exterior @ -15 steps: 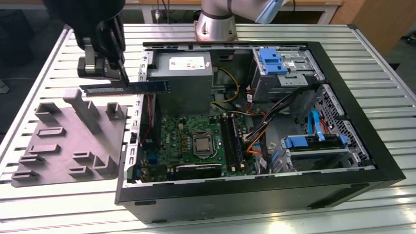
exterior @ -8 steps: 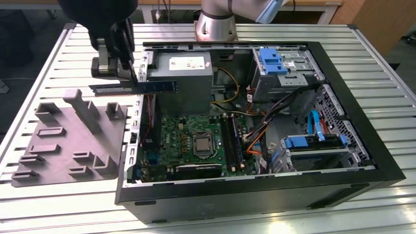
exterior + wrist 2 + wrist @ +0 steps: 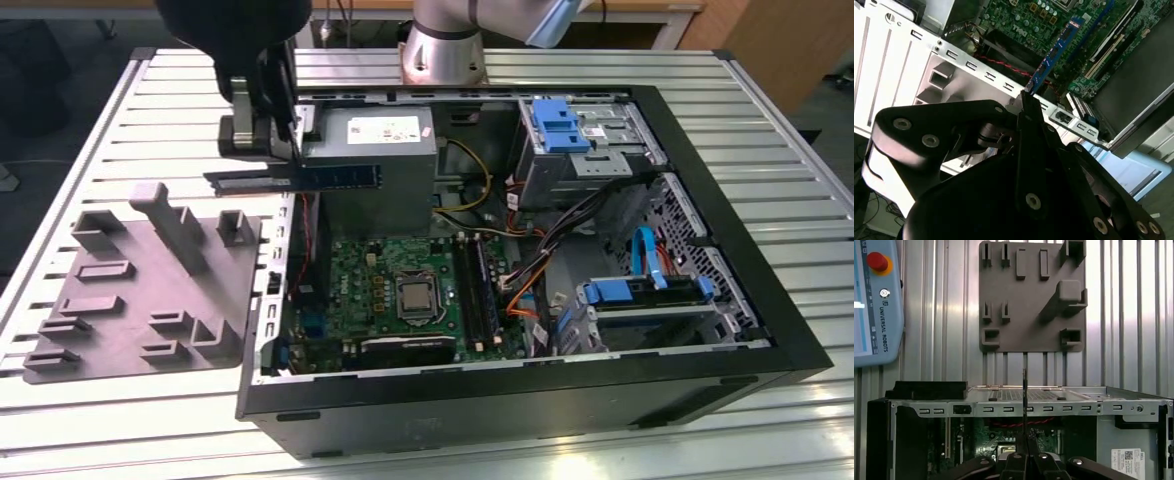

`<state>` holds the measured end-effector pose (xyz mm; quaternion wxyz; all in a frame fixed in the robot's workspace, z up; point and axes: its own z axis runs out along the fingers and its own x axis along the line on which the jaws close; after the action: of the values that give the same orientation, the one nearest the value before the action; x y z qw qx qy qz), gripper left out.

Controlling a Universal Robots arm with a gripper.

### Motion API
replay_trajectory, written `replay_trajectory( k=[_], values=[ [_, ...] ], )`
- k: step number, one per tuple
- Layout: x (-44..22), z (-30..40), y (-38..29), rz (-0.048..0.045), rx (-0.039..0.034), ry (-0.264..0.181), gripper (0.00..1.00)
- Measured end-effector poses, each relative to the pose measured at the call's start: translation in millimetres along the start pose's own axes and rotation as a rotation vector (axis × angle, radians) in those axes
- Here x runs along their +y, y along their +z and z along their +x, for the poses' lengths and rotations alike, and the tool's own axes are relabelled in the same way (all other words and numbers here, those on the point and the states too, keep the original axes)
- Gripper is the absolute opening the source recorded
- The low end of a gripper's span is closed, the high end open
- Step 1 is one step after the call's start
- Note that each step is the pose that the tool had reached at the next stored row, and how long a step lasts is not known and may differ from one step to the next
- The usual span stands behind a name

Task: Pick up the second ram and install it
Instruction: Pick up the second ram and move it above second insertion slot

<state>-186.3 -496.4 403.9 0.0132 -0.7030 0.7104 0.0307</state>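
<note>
Over slatted table (image 3: 534, 60), tool (image 3: 283, 160) holds second ram (image 3: 342, 176) level above case (image 3: 534, 400) wall.

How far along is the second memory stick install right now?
Done: the pickup. The hand is shut on the second ram, held in the air clear of the grey tray. In hand: the stick hangs over the computer case wall beside the tray. Left: seating it; it is not yet in a motherboard slot.
</note>
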Motion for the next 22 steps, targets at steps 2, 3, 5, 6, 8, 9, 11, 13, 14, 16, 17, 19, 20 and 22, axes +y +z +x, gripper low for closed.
replay_trajectory(
  k=[2,3,5,6,8,9,11,13,14,16,17,19,20,22],
  values=[
    [-3.2,-0.8,0.2,-0.0001,0.0001,0.000,0.11],
    [-4.7,-1.1,0.3,-0.0001,0.0001,0.000,0.11],
    [-7.7,-1.9,0.6,-0.0002,0.0001,0.000,0.11],
    [-9.1,-2.2,0.7,-0.0002,0.0001,0.000,0.11],
    [-11.7,-2.9,1.0,-0.0001,0.0000,0.000,0.11],
    [-13.1,-3.2,1.1,-0.0002,0.0001,0.000,0.11],
    [-15.7,-3.9,1.3,-0.0002,0.0001,0.000,0.11],
    [-18.3,-4.5,1.5,-0.0002,0.0000,0.000,0.11],
    [-19.7,-4.8,1.6,-0.0002,0.0001,0.000,0.11],
    [-22.4,-5.3,1.8,-0.0002,0.0001,0.000,0.11],
    [-23.5,-5.6,1.9,-0.0002,0.0001,0.000,0.11],
    [-25.6,-6.1,2.1,-0.0002,0.0001,0.000,0.11],
    [-26.5,-6.4,2.2,-0.0002,0.0000,0.000,0.11],
    [-28.2,-6.9,2.3,-0.0002,0.0001,0.000,0.11]
  ],
)
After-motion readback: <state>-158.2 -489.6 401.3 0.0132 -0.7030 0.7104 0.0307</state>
